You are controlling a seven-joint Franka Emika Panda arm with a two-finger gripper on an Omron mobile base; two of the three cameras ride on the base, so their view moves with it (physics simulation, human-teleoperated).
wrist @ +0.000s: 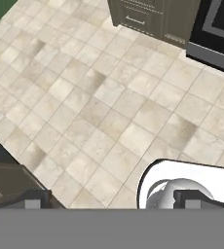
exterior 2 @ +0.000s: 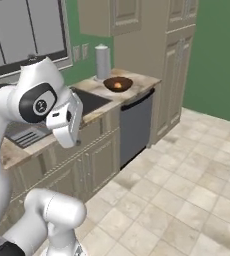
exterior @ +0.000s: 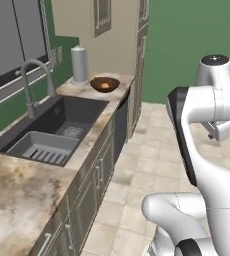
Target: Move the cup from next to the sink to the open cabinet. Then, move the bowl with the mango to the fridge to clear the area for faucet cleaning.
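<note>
The dark brown bowl [exterior: 105, 84] [exterior 2: 118, 83] holds an orange mango [exterior: 104, 86] and stands on the counter at the far end, past the sink [exterior: 52, 131] and the gooseneck faucet [exterior: 33, 85]. My arm [exterior: 207, 105] is folded back over the floor, well away from the counter. In the hand view my gripper [wrist: 115, 198] points down at the tiled floor, its fingertips [wrist: 36, 198] wide apart and open, with nothing between them. The cup, the open cabinet and the fridge are out of view.
A white paper towel roll [exterior: 79, 64] stands behind the bowl. A dark dishwasher front [exterior 2: 135, 125] sits under the counter's end, beside a tall beige cabinet [exterior 2: 179, 65]. The tiled floor [exterior 2: 187, 190] stretches to the right. Drawer fronts [wrist: 148, 19] show at the top of the hand view.
</note>
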